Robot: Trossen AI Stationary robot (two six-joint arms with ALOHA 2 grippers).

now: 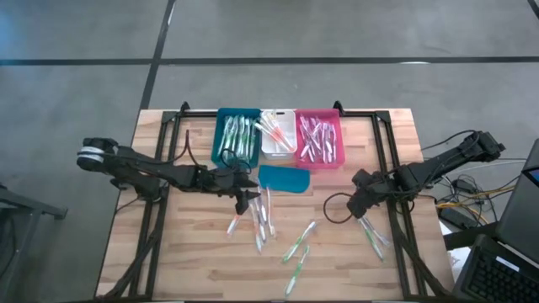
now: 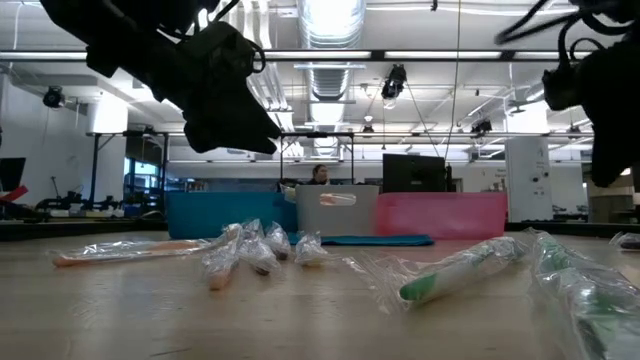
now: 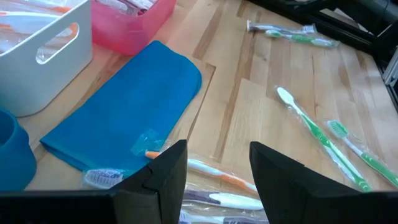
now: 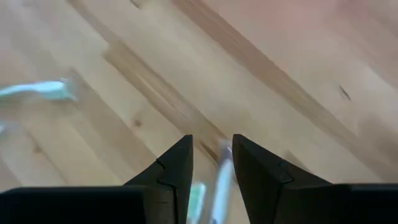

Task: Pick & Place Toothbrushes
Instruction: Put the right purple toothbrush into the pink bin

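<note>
The right gripper is moving a little above the table with its 2 fingers drawn narrow around a wrapped toothbrush, which runs up through the gap between the tips; whether the pads already pinch it cannot be told. A second brush lies just beside it under the fingers, so the likeliest slip, in my judgement, is a double pick or a grip on loose wrapper alone, letting the brush slide out on the lift. In the high view more toothbrushes trail from this gripper toward the table's near edge. The left gripper hovers with its fingers partly open and empty, straddling an orange-handled brush just ahead of the tips, with the flat blue piece touching that brush's head end. If it descends there, a finger could land on the blue piece and drag it. Beyond lie the teal bin, white bin and pink bin, each already holding brushes, and several green-handled ones sit loose between the 2 grippers.
</note>
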